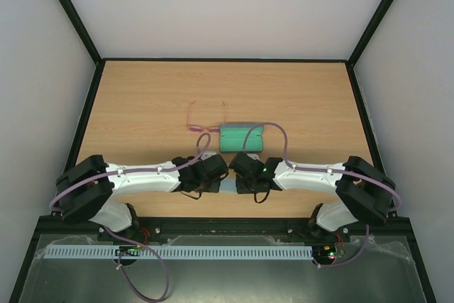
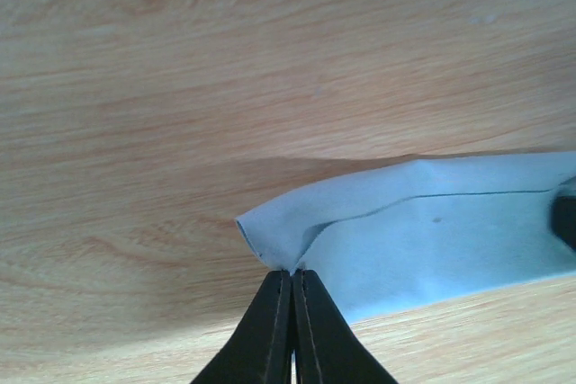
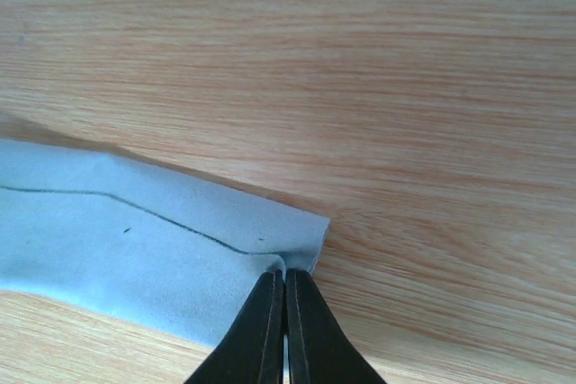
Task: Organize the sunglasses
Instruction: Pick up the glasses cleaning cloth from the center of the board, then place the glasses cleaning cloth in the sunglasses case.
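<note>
The sunglasses (image 1: 205,121), thin pink-red frame with arms unfolded, lie on the table (image 1: 142,104) left of the open case (image 1: 242,138) with its green lining. Nearer the arms, a light-blue cloth (image 1: 227,186) shows as a sliver between both grippers. My left gripper (image 2: 293,272) is shut on the cloth's (image 2: 432,231) left corner, which is pinched up and folded over. My right gripper (image 3: 284,272) is shut on the cloth's (image 3: 117,240) right corner. Both grippers (image 1: 213,174) (image 1: 245,174) hover low, facing each other.
The wooden table is ringed by a black frame with white walls. Purple cables loop from each arm over the tabletop near the case. A white slotted rail (image 1: 213,252) runs along the near edge by the arm bases.
</note>
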